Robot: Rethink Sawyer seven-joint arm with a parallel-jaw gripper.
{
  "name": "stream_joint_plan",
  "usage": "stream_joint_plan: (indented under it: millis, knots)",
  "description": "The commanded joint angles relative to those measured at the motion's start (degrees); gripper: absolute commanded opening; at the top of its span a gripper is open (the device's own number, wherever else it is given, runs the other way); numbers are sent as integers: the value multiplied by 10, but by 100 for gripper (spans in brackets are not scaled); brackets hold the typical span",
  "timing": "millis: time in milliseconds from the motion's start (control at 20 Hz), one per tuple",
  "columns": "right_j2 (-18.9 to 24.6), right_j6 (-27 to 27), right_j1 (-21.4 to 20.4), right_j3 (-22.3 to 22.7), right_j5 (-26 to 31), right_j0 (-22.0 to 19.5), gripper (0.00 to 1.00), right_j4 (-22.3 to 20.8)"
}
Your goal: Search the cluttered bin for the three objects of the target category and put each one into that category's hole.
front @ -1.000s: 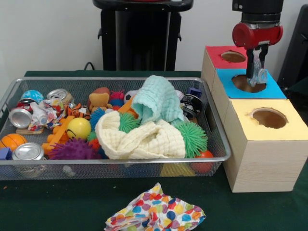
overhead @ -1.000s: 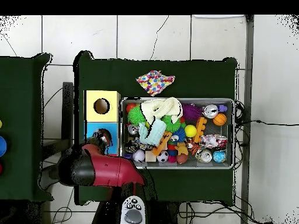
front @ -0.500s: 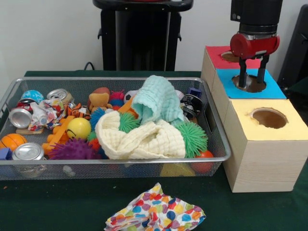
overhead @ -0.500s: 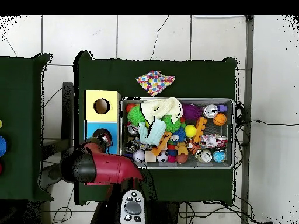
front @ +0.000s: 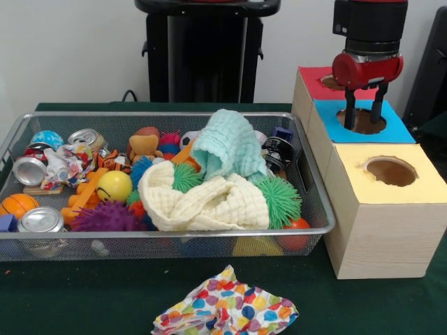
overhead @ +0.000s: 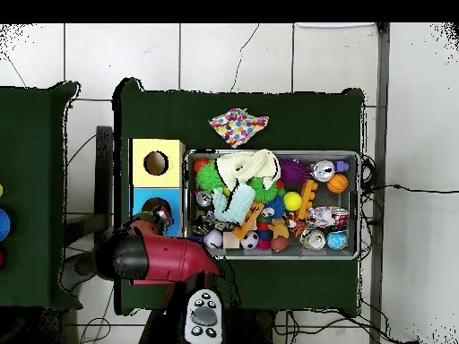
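Observation:
My gripper (front: 363,120) hangs open with its tips in the round hole (front: 363,126) in the blue-topped box (front: 401,130), with nothing between its fingers. The wire bin (front: 167,246) on the left is full of clutter: crushed cans (front: 29,169) (front: 42,220) (front: 87,137), a cream cloth (front: 209,202), a mint cloth (front: 227,146), a green spiky ball (front: 279,199), a purple spiky ball (front: 105,216) and a yellow ball (front: 114,186). In the overhead view the red arm (overhead: 152,255) covers part of the blue box (overhead: 142,199), beside the bin (overhead: 273,153).
A yellow-topped box (front: 391,209) with its own hole (front: 390,171) stands nearest the camera, and a red-topped box (front: 314,82) is behind the blue one. A patterned cloth (front: 227,310) lies on the green table in front of the bin.
One second ago my gripper held a clear crumpled object over the blue hole. It has since opened, the object is gone from view, and the gripper has moved down slightly.

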Motion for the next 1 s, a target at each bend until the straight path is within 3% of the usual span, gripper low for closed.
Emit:
stream_joint_plan:
  millis: [50, 550, 1000]
  knots:
    - [43, 164, -4, -2, 7, -5, 100, 27]
    - [-28, 171, -64, -36, 146, 39, 100, 37]
    - [-50, 164, -78, -52, 191, 40, 100, 24]
